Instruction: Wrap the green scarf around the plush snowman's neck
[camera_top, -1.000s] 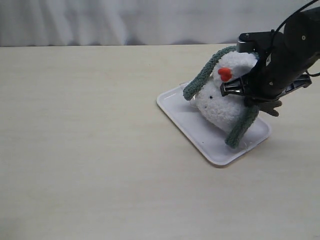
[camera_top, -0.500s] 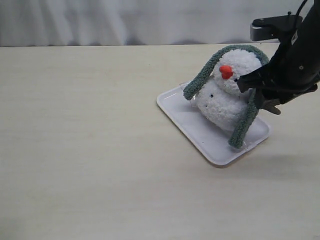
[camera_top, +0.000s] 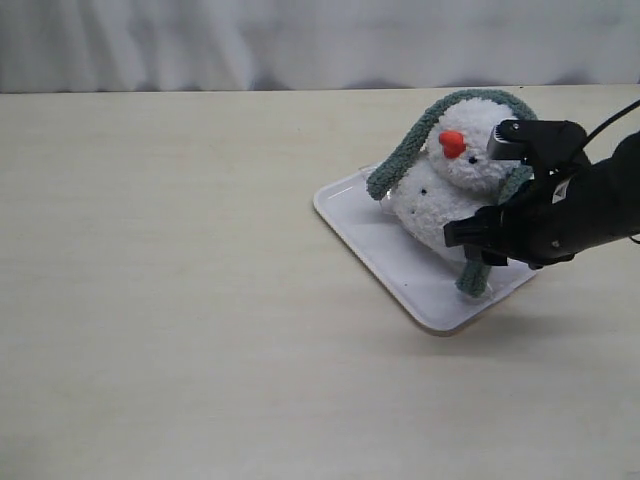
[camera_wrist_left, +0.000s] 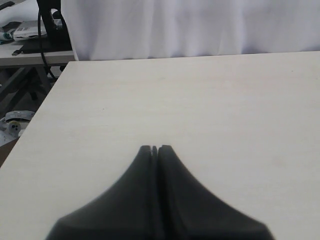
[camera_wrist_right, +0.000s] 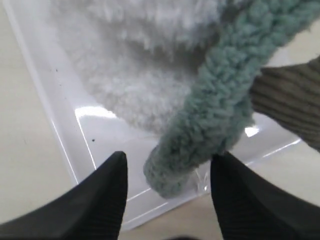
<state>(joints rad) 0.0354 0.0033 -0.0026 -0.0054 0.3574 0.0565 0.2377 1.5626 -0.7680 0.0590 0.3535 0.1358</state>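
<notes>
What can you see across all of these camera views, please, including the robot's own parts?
plush snowman: one, white with an orange-red nose, on the tray.
green scarf: one, grey-green, draped over the snowman's head, ends hanging down both sides.
tray: one, white, on the table, right of centre in the exterior view.
table: one, pale wood-look, under everything.
curtain: one, white, behind the table.
left fingers: one pair, black, shut, over the table.
right fingers: one pair, black, open, either side of the scarf's lower end.
</notes>
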